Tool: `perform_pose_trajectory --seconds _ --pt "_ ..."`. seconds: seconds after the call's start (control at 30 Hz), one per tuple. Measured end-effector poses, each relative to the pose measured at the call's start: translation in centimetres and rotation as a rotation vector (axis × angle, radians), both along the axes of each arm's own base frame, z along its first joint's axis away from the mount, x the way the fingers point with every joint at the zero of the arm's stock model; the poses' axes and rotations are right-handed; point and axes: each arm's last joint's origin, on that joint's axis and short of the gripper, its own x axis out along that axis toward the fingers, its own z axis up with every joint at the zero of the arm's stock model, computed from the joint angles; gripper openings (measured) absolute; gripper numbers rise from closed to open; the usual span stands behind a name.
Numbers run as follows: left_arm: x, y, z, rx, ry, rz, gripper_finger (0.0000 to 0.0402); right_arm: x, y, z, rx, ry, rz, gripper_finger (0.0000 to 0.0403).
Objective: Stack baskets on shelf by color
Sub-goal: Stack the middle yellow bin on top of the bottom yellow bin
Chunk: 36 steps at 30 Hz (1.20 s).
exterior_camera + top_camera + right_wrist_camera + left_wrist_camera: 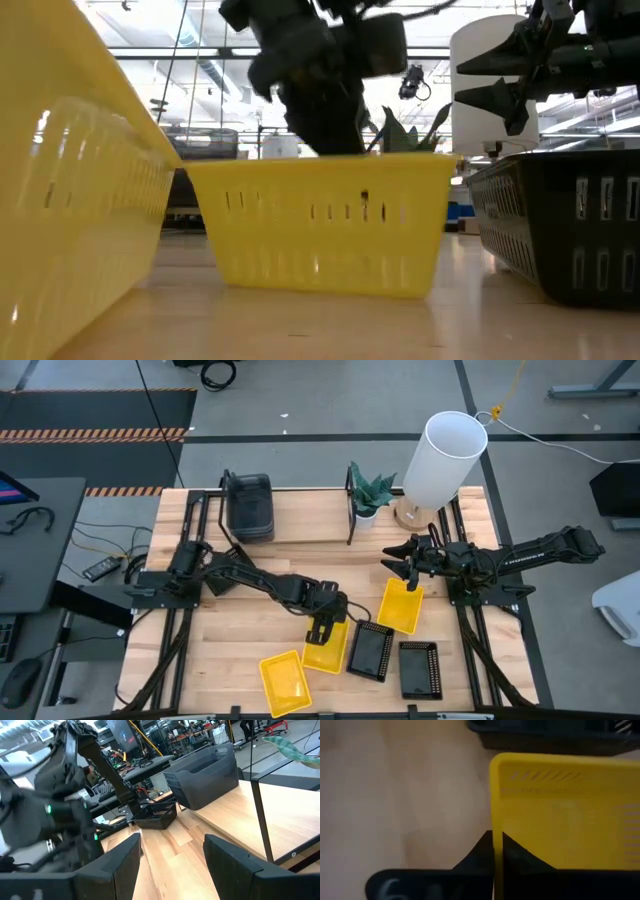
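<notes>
My left gripper (325,624) reaches down at the far end of a yellow basket (325,650) near the table's middle and is shut on its wall. A second yellow basket (283,682) lies at the near edge. A third (402,605) lies to the right. My right gripper (405,565) hovers open just beyond that third basket's far end, touching nothing. Two black mesh baskets (370,652) (420,668) rest flat on the table. Grey baskets (250,505) sit stacked on the left end of the light-wood shelf (300,520). My left gripper pinches the yellow basket's far wall at its rim (496,827), one finger (517,852) inside the basket and the other (480,852) outside. The fingers come from above, pointing down. In the low view the basket (325,225) stands level with its bottom on the table.
To the right of the shelf stand a small potted plant (370,495) and a white cylindrical lamp (445,460). Black wire frames (352,505) rise from the shelf. Bare wood lies between the shelf and the baskets. A black mesh basket (157,815) shows beyond the left arm.
</notes>
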Motion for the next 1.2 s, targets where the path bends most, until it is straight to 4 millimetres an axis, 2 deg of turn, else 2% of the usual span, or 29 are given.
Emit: perform_pose_trajectory --seconds 0.27,0.5,0.63,0.9,1.13,1.2 --pt "-2.5 1.8 6.1 -0.021 -0.051 0.071 0.0005 0.0 0.0 0.0 0.000 0.000 0.000 0.0221" --pt "-5.1 1.3 10.0 -0.124 -0.073 0.168 0.0006 0.0 0.0 0.0 0.000 -0.002 0.000 0.0221" --pt "-6.5 -0.2 10.5 -0.156 -0.011 0.199 0.0007 0.0 0.0 0.0 0.000 -0.003 0.000 0.0221" --pt "-8.2 -4.3 9.5 -0.113 0.067 0.262 0.0009 0.0 0.0 0.1 0.001 -0.010 0.000 0.0221" --pt "-9.6 -6.9 9.5 -0.084 0.032 0.369 0.0010 0.0 0.0 0.2 0.001 -0.016 0.000 0.0221" --pt "-9.9 -7.5 8.9 -0.101 0.027 0.407 0.0010 0.0 0.0 0.1 0.001 -0.015 0.000 0.0221"
